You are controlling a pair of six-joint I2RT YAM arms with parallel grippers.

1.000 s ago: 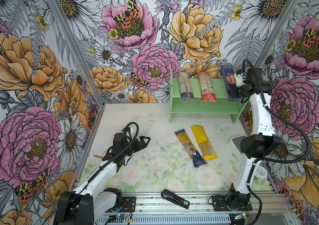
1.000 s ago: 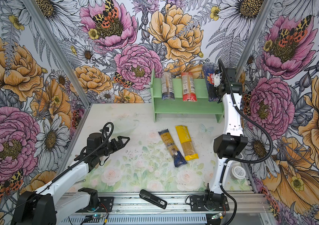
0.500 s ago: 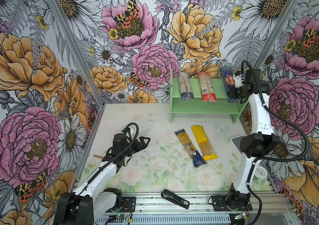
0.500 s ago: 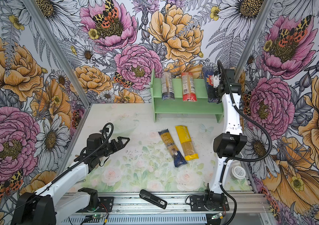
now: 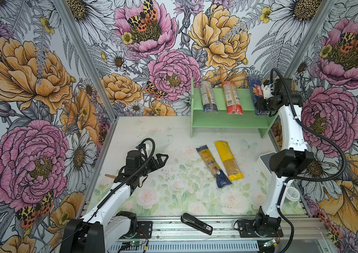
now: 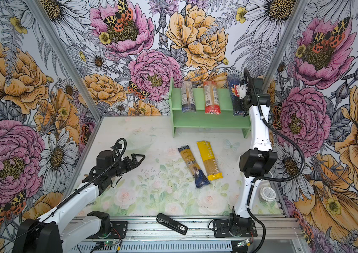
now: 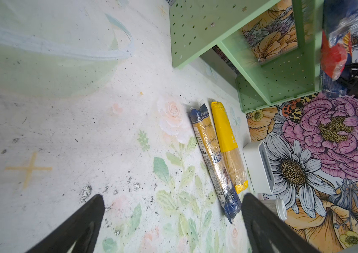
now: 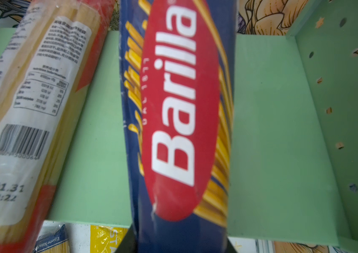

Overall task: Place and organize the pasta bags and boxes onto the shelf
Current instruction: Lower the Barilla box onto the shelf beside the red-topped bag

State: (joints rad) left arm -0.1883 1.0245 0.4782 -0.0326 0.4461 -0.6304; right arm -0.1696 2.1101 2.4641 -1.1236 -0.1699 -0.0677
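Observation:
The mint-green shelf [image 5: 221,114] stands at the back right. On its top tier lie a clear pack with a dark-blue label [image 5: 208,99] and a red-ended clear pack [image 5: 231,100]. My right gripper [image 5: 262,107] is shut on the near end of the dark blue Barilla pack [image 5: 256,93], which lies lengthwise over the tier's right end [image 8: 272,131]; the pack [image 8: 180,109] fills the right wrist view. On the table lie the blue-gold pack [image 5: 212,166] and the yellow pack [image 5: 228,160], side by side. My left gripper [image 5: 162,158] hovers open left of them, holding nothing [image 7: 172,201].
A black stapler-like object [image 5: 196,223] lies on the front rail. A white-grey box [image 5: 265,160] and a white tub [image 5: 293,193] sit by the right arm's base. The shelf's right panel [image 8: 337,98] is close to the Barilla pack. A small wooden stick [image 5: 110,176] lies at the left wall.
The right gripper has lowered the Barilla pack slightly onto the shelf's top tier. The left arm has hardly moved.

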